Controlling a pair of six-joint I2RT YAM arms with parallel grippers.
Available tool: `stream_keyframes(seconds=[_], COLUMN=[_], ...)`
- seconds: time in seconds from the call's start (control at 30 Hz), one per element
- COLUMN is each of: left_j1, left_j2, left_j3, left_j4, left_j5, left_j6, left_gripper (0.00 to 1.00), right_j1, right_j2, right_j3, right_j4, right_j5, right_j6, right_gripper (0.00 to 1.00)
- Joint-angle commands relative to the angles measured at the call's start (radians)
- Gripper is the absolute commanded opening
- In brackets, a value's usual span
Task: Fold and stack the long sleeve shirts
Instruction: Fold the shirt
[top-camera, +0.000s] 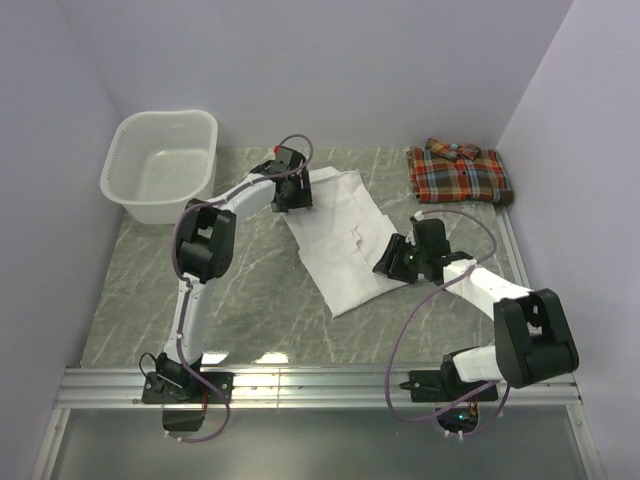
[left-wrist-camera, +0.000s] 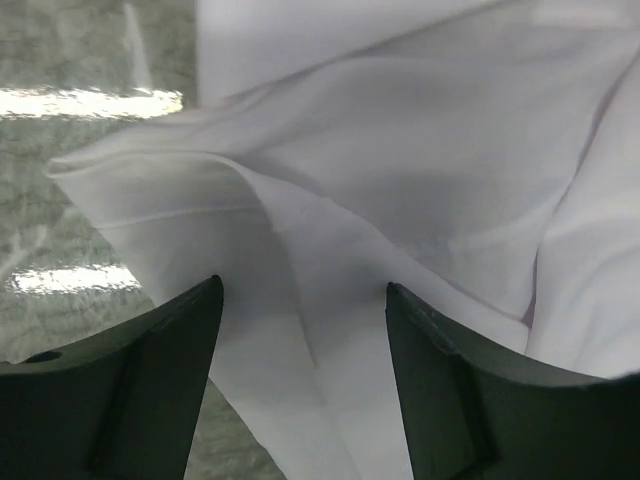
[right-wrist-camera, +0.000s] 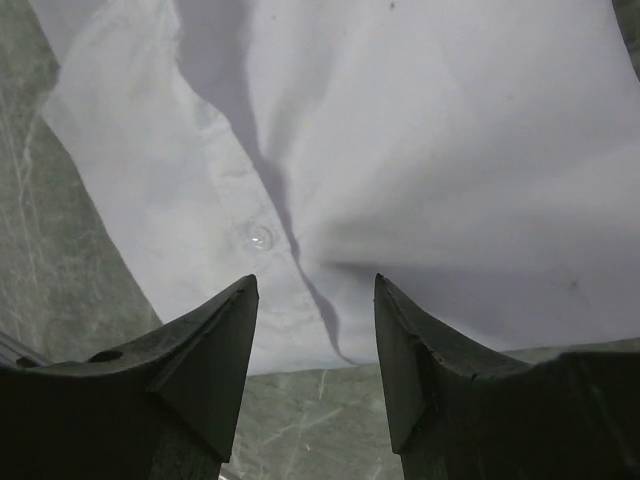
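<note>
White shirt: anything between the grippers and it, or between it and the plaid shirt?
Nothing visible. Left gripper and right gripper hang open over the white shirt; only bare table separates it from the plaid shirt.

White shirt (top-camera: 340, 250); red-orange plaid shirt (top-camera: 458, 175); white basket (top-camera: 165, 117); grey marbled table (top-camera: 130, 290).

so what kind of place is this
Probably a robot lab test cell, not a home: plain walls box in a marble-look table, the left arm and right arm are bolted to a metal rail, and a basket, white shirt and plaid shirt are set out.
</note>
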Motion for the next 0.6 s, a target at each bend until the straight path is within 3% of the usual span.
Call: stream_keyframes(seconds=[0.0,0.27,0.57], left_j1=[0.032,0.077,0.083], left_j2=[-0.043,-0.157,-0.557], left_j3=[-0.075,-0.394,-0.966], left_j4=[0.057,0.097,0.148], left_j5=[0.006,0.002,0.017], left_j6=[-0.063,-0.223,-0.45], left_gripper=[0.72,0.69,0.67], right_j1=[-0.003,-0.017,-0.026], right_j2=[0.056,0.211,0.421], right_j3=[0.03,0.174,0.483], right_j4=[0.022,-0.042,-0.128], right_j5=[0.013,0.091,0.109], right_j6=[-0.015,-0.117,-0.239], right_gripper=[0.57,0.57,0.57])
